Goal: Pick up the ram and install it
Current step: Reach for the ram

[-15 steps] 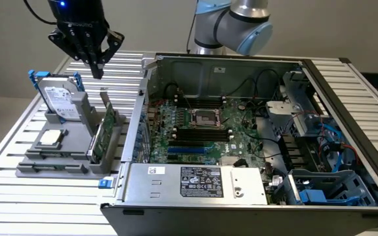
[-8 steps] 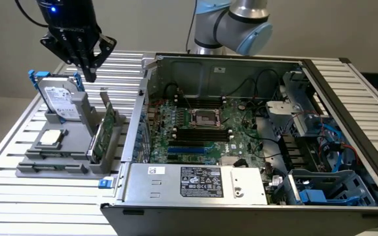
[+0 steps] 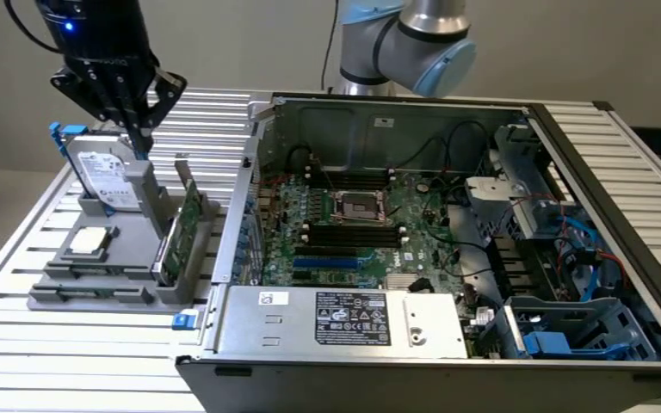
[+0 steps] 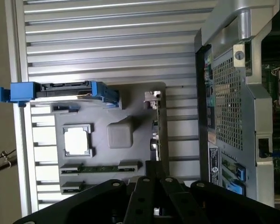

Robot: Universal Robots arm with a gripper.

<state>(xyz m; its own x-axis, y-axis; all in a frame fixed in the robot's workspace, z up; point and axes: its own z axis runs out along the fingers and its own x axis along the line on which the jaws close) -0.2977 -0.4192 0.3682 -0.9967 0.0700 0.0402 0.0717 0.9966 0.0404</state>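
The ram is seen standing on edge in the grey holder on the worktop, untouched. The gripper is held above it, jaws pressed together and empty. The ram is judged light, stiff and fragile, best pinched by its long edges

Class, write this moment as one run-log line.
tool above grey tray | ram standing in tray slot, not picked up | computer case open

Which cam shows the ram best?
Wrist view: the ram shows its green length, edge-up in the gray holder. Exterior view gives just a thin dark sliver of the ram in that holder.
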